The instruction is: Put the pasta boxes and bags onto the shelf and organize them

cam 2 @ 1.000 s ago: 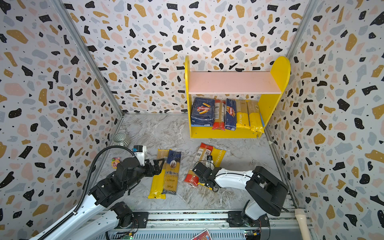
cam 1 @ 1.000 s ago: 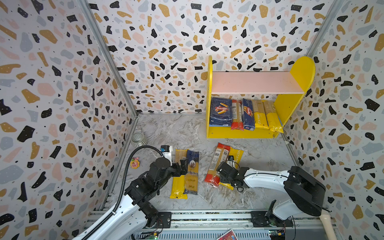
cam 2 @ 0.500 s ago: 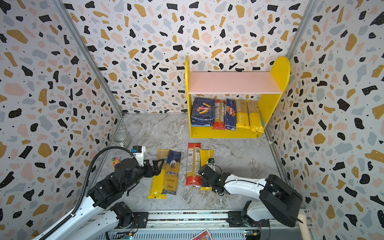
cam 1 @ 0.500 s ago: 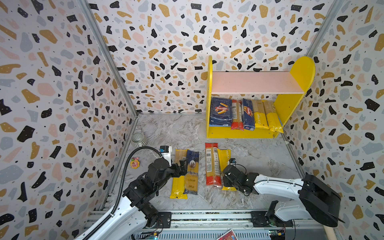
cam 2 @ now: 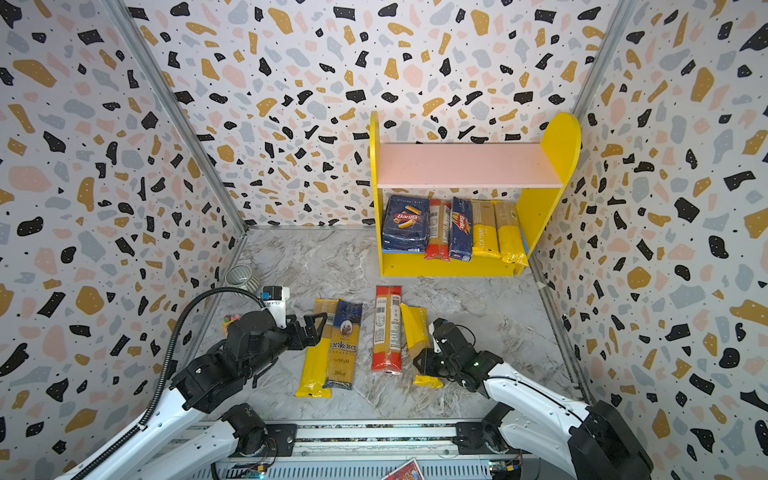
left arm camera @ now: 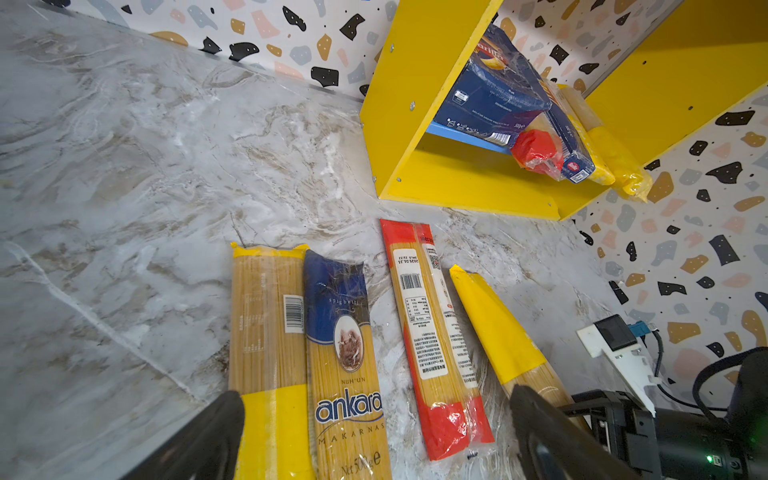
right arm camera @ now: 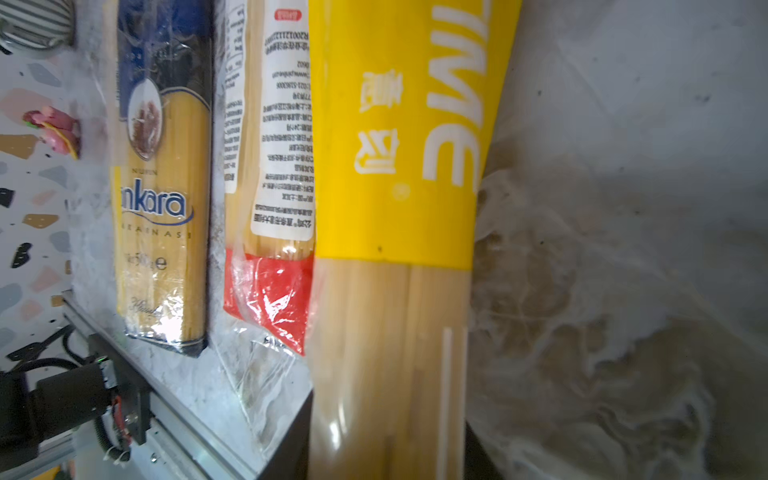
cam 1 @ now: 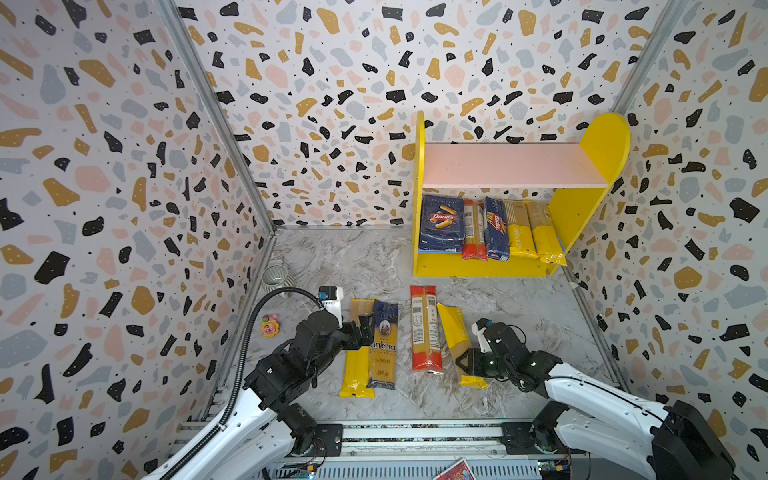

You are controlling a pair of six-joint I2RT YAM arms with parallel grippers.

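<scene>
Nearest the rail, my right fingers (right arm camera: 291,449) are clamped across the bare near end of a yellow-ended spaghetti pack (cam 1: 452,328), just beside the red-orange pack (cam 1: 424,328) on the tabletop (cam 1: 519,299). The yellow-ended pack's long axis runs away from me toward the shelf (cam 1: 478,270), tipped slightly left. The carry therefore looks straight ahead, and the right arm is the nearer one. My left fingers (left arm camera: 199,440) gape wide over the ankara bag (cam 1: 384,345), holding nothing. The right wrist view shows the grip but no shelf. Both top views show the lower tier packed with Barilla boxes (cam 1: 441,224) and bags, and the pink upper board (cam 1: 511,166) bare.
</scene>
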